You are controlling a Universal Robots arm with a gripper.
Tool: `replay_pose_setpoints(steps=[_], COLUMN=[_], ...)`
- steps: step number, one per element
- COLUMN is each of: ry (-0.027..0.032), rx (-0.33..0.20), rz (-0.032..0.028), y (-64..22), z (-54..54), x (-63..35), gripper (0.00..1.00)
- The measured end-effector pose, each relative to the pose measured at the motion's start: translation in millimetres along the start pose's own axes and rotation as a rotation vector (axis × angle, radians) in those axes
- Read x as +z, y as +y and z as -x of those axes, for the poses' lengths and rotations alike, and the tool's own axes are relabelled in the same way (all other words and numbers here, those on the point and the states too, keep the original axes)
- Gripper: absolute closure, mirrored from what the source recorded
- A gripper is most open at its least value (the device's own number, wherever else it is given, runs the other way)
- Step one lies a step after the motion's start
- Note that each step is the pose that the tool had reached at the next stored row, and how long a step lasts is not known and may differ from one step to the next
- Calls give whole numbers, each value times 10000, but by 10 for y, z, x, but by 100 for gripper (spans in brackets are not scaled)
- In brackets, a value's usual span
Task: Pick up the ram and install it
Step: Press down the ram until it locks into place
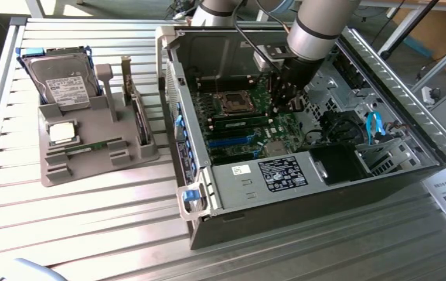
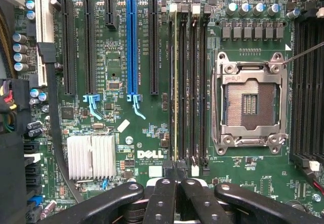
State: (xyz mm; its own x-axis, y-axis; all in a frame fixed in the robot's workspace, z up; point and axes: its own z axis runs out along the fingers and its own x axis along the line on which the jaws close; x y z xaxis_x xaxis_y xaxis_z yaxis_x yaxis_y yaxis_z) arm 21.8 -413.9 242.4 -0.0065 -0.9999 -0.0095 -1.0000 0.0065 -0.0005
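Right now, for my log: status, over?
Gripper shut on nothing. Ram edge-on beside empty slots, seating unclear. Nothing blocking.

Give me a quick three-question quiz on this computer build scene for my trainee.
1. True or false: the CPU socket holds a processor.
2. Where does the spare ram stick lie? A) in the grey holder B) on the hard drive C) on the bare table
3. Fill in: the gripper over the motherboard is ___.
Key: 1 false; 2 A; 3 shut.
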Motion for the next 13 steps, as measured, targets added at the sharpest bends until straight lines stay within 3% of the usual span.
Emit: replay_pose_setpoints(steps=[13], ry=[-1], rx=[0], rz=[-11], y=[0], z=[27], x=[14], gripper=[90])
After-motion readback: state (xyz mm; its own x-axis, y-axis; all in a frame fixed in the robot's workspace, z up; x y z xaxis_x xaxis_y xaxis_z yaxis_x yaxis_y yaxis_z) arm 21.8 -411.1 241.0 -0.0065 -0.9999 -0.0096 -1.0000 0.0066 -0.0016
